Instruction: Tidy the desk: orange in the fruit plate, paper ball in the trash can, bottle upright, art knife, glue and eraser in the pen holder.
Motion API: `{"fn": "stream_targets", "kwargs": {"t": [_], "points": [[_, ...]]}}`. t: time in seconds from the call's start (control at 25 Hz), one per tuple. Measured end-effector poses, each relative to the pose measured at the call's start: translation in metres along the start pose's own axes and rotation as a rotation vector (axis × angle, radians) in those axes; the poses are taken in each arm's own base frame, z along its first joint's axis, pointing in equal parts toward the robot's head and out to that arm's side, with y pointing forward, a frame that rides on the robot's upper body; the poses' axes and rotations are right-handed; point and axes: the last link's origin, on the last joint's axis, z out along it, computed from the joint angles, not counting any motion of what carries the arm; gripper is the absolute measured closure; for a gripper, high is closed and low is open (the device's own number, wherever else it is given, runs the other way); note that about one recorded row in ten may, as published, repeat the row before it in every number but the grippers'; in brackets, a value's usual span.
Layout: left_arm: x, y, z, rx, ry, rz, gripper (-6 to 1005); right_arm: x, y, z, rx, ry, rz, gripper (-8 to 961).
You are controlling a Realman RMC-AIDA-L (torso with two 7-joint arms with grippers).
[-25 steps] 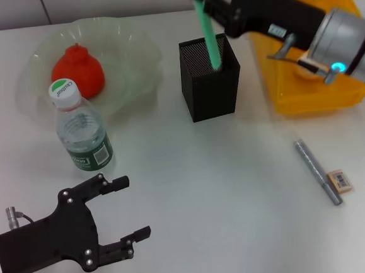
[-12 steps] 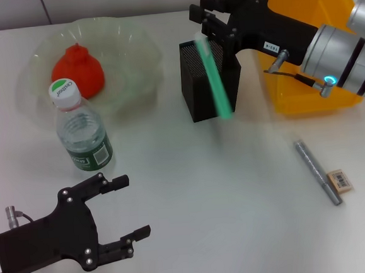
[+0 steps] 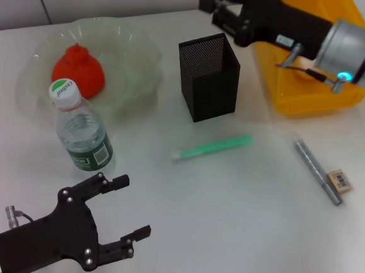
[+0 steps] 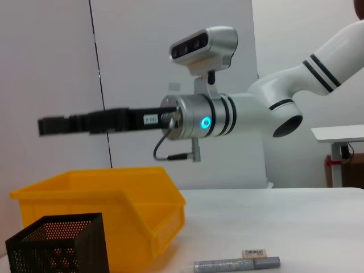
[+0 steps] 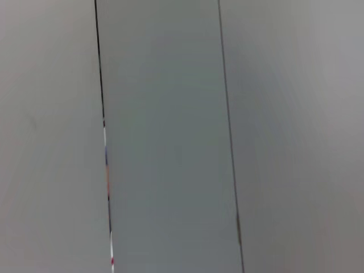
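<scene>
My right gripper (image 3: 218, 6) is mostly closed and empty, in the air behind the black mesh pen holder (image 3: 209, 77); it also shows in the left wrist view (image 4: 57, 125). A slim green stick (image 3: 212, 148) lies flat on the white desk (image 3: 240, 220) in front of the pen holder. A grey stick (image 3: 318, 171) and the tan eraser (image 3: 339, 180) lie at the right. The orange (image 3: 77, 70) sits in the fruit plate (image 3: 130, 39). The bottle (image 3: 81, 128) stands upright. My left gripper (image 3: 134, 206) is open and empty near the front left. The paper ball is partly in view in the yellow trash can.
The yellow trash can (image 3: 306, 95) stands at the back right, partly under my right arm. The left wrist view shows the trash can (image 4: 114, 187), pen holder (image 4: 57, 244), grey stick (image 4: 236, 264) and eraser (image 4: 254, 253). The right wrist view shows only a grey wall.
The green stick left my right gripper, slid down outside the pen holder and now lies on the desk. The right gripper opened slightly and drew back. The left arm has not moved.
</scene>
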Motion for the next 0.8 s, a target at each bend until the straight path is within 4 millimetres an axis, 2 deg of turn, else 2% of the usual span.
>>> {"fn": "stream_targets", "kwargs": {"t": [0.16, 0.2, 0.48, 0.52, 0.56, 0.6, 0.68, 0.76, 0.8], "points": [[0.000, 0.000, 0.000, 0.000, 0.000, 0.000, 190, -0.010, 0.001, -0.011, 0.000, -0.039, -0.003, 665], [0.000, 0.000, 0.000, 0.001, 0.000, 0.000, 190, -0.015, 0.002, -0.019, 0.002, -0.063, -0.002, 665], [-0.001, 0.001, -0.002, 0.005, -0.002, -0.003, 190, -0.019, 0.009, -0.041, -0.048, -0.036, 0.034, 654], [-0.001, 0.001, -0.002, 0.006, -0.002, -0.004, 190, -0.022, 0.014, -0.042, -0.105, 0.041, 0.032, 649], [-0.001, 0.001, -0.002, 0.006, -0.002, -0.004, 190, -0.022, 0.014, -0.042, -0.105, 0.041, 0.032, 645], [-0.001, 0.002, -0.003, 0.006, -0.002, -0.005, 190, -0.022, 0.021, -0.038, -0.174, 0.169, 0.028, 640], [-0.001, 0.002, -0.003, 0.006, -0.002, -0.005, 190, -0.023, 0.024, -0.036, -0.202, 0.238, 0.015, 631], [-0.001, 0.002, -0.003, 0.006, -0.003, -0.006, 190, -0.024, 0.028, -0.029, -0.236, 0.366, -0.014, 623], [-0.002, 0.003, -0.003, 0.005, -0.004, -0.007, 190, -0.025, 0.033, -0.018, -0.276, 0.501, -0.062, 618]]}}
